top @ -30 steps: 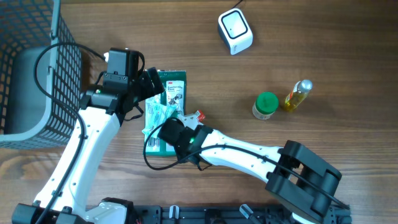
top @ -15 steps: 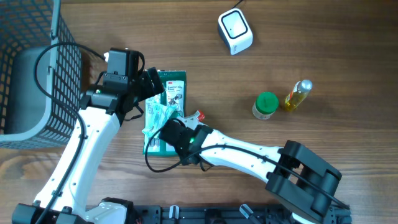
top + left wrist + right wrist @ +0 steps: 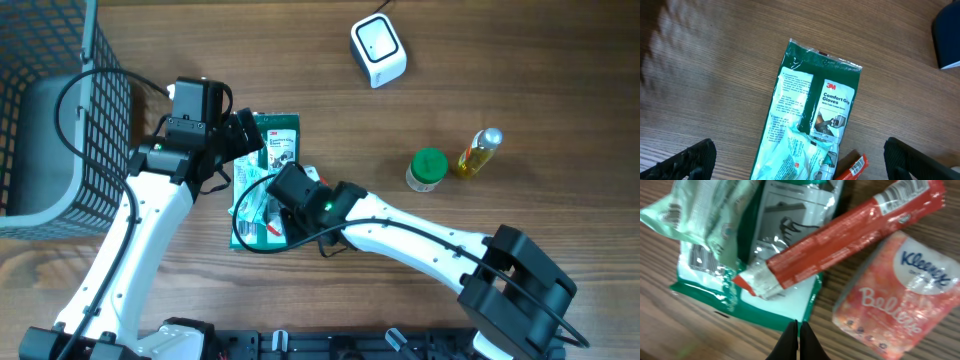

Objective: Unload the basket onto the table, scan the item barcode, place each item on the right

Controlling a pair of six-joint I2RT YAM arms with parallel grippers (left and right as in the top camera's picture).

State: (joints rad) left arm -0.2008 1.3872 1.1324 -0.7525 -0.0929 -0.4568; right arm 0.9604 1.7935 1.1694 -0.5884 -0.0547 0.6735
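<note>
Green glove packet (image 3: pixel 282 135) — flat, long axis front-to-back, slightly aslant.

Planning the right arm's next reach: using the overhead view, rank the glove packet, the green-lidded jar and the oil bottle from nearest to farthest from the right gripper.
1. The glove packet: directly under the right gripper, left of centre.
2. The green-lidded jar: well off to the right.
3. The oil bottle: just past the jar, farther right.

We see white arm links (image 3: pixel 130 235), black joints (image 3: pixel 500 290), looping black cables (image 3: pixel 90 70), and black fingers (image 3: pixel 692 160).
</note>
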